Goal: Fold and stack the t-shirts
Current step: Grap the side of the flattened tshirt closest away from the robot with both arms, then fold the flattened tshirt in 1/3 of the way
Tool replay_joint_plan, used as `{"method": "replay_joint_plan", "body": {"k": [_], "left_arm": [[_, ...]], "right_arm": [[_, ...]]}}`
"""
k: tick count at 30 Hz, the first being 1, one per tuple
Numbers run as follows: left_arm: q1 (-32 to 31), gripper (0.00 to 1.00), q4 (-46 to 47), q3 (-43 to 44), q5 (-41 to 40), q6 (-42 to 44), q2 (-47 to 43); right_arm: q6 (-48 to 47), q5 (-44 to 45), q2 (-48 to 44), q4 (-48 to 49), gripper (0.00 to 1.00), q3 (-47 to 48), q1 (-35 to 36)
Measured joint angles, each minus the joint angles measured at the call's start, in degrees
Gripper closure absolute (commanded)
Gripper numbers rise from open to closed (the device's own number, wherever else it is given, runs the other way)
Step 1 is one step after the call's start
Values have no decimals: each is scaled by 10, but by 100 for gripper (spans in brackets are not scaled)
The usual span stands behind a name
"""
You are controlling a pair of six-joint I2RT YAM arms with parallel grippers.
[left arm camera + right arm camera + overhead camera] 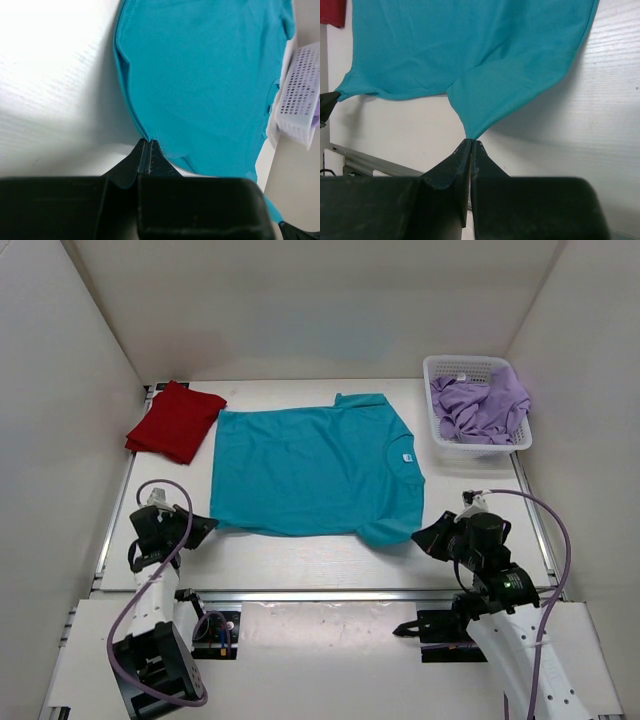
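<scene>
White surface (300,558) fills most of the overhead view, with both robot arms at the bottom of the frame. A teal t-shirt (310,470), the largest thing on it, lies spread flat across the centre, its neck toward the right of the frame and its hem toward the left.

At the upper right, a white mesh basket (465,362) holds a crumpled lavender t-shirt (485,405) that spills over the basket's right rim. At the upper left, a red t-shirt (175,422) sits folded, just beside the teal hem.

At the lower left, the left tool (205,524) is pinched tight on the lower left corner of the teal t-shirt's hem. In the left wrist view its black fingertips (142,160) press together with the edge of the cloth caught at their very tip.

At the lower right, the right tool (420,537) is likewise clamped on the tip of the teal t-shirt's lower sleeve. In the right wrist view the sleeve is drawn to a narrow point between the fingers (455,165).
</scene>
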Motion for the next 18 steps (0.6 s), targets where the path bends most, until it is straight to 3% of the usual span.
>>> {"method": "replay_joint_plan", "body": {"k": [5, 10, 14, 18], "left_arm": [[-18, 100, -1, 9, -1, -2, 44], [-53, 100, 60, 31, -17, -47, 116], [-80, 100, 100, 79, -41, -71, 177], [-64, 100, 146, 111, -49, -99, 230]], "right_arm": [[2, 23, 59, 13, 100, 0, 15], [-20, 7, 199, 99, 100, 10, -45], [-40, 7, 318, 163, 100, 65, -73], [-53, 7, 416, 225, 100, 146, -73]]}}
